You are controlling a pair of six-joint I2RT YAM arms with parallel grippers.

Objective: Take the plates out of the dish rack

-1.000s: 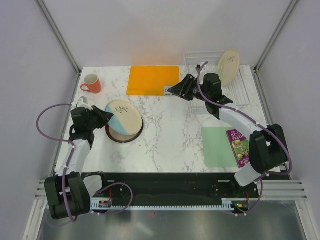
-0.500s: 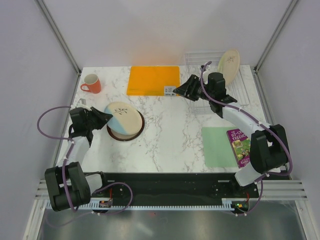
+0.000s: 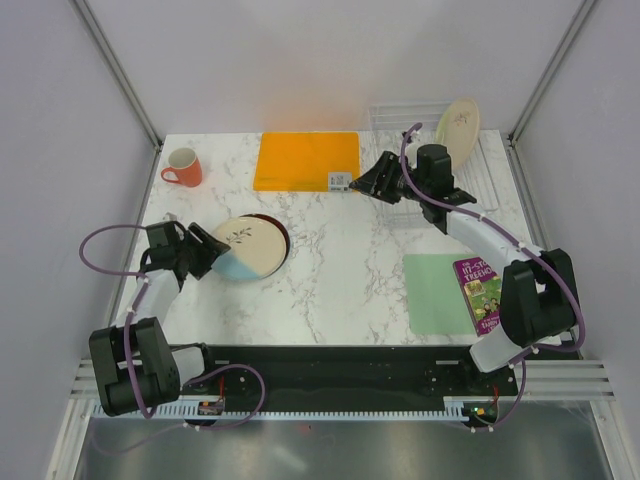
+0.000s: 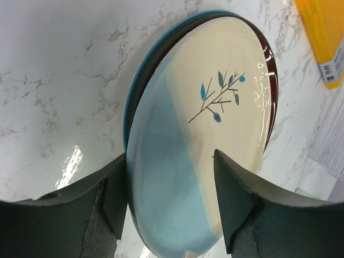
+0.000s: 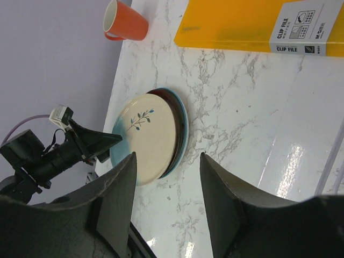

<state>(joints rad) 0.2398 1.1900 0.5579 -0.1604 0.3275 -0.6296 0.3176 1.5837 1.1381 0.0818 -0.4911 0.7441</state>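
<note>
Left wrist view: the left gripper (image 4: 170, 157) has its fingers (image 4: 107, 204) set on either side of the near rim of the blue-and-cream plate (image 4: 215, 91), one at the underside edge and the other over the glazed face. The gap between them is much wider than the rim, so I judge the plate to be being let go. It sits tilted and off-centre on the stack on the marble table (image 3: 340, 270), with the dark-red-rimmed plate (image 4: 271, 80) showing as a crescent beyond its far edge.

The right gripper (image 5: 166, 158) is spread wide with nothing between its fingers. It hangs above the table just beside the orange clip file (image 5: 236, 21) and faces away from the dish rack (image 3: 492, 175). One cream plate with sprig (image 3: 458, 130) stands on edge in the rack at the far right corner.

The step in hand looks like setting down the blue-and-cream plate. Next, the left arm should draw back from the plate without dragging it. The right arm must turn to the rack and take the last plate by its upper rim.
</note>
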